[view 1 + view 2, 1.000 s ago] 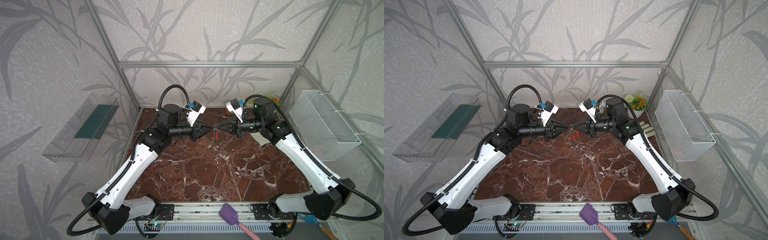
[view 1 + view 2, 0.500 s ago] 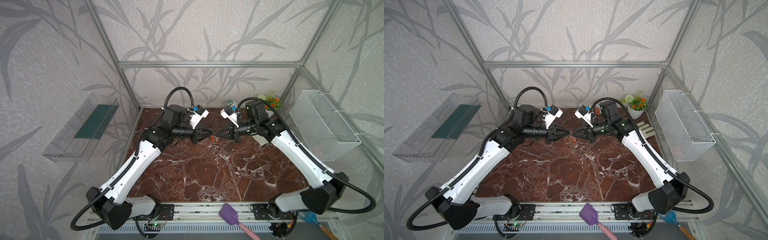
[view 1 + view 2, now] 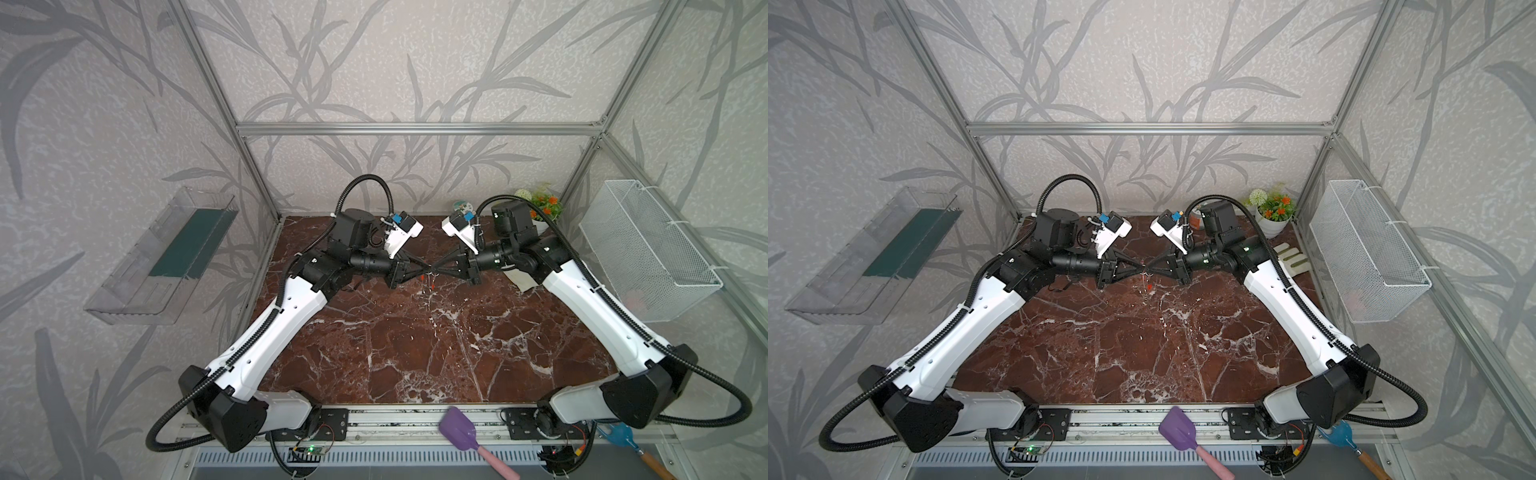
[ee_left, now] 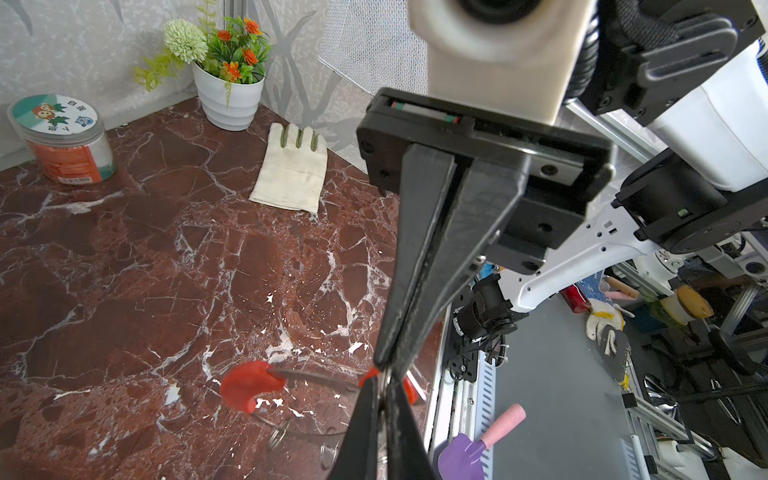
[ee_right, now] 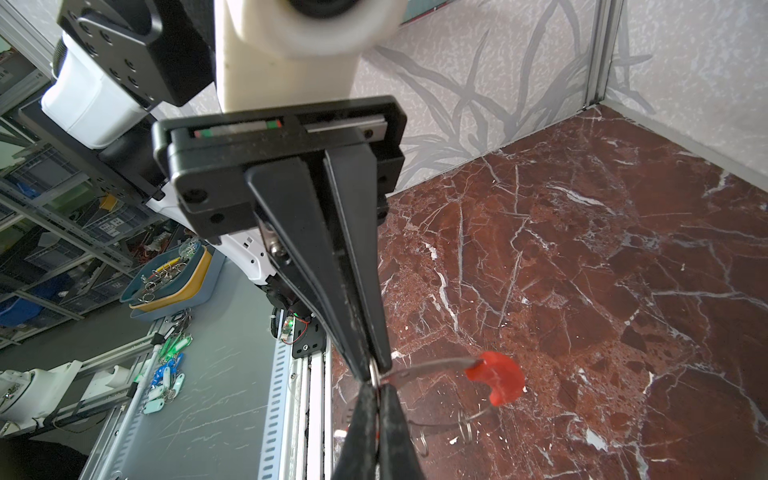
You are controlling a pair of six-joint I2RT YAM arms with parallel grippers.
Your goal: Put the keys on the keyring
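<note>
You're mid-threading here, not finished. Your left pincer (image 5: 372, 362) and right pincer (image 4: 384, 362) meet tip to tip over the far middle of the tabletop (image 3: 415, 353). Both are pressed together on the same tiny spot, right where the keyring's (image 4: 249, 384) thin band comes in and a small silver ring shows between the tips. Honestly I can't tell which pincer has the band and which has the ring, it's that crowded in there. Between them they carry the keyring, and as far as I can judge it's clear of the tabletop. The tag (image 4: 410, 390) hangs just under the tips, mostly hidden behind your left fingers (image 4: 362, 432); only a red-orange corner with a white edge pokes out. So what's done: both parts are up in the air and together at one point. What's left, I'd guess, is getting the tag's ring properly onto the band and then letting go. The pictures don't show whether it's on already. Two split rings (image 5: 465, 428) sit at the keyring's lower arc and look threaded on it, but they're too small to call. As for orientation, the keyring lies fairly flat and reads as a squashed oval. Its long axis runs from the pinch point out toward the back wall (image 3: 415, 174), crosswise to the line of your two arms, with the red section (image 5: 496, 382) at the end away from the tips. The tag's own long axis I can't read, too much of it is covered.
</note>
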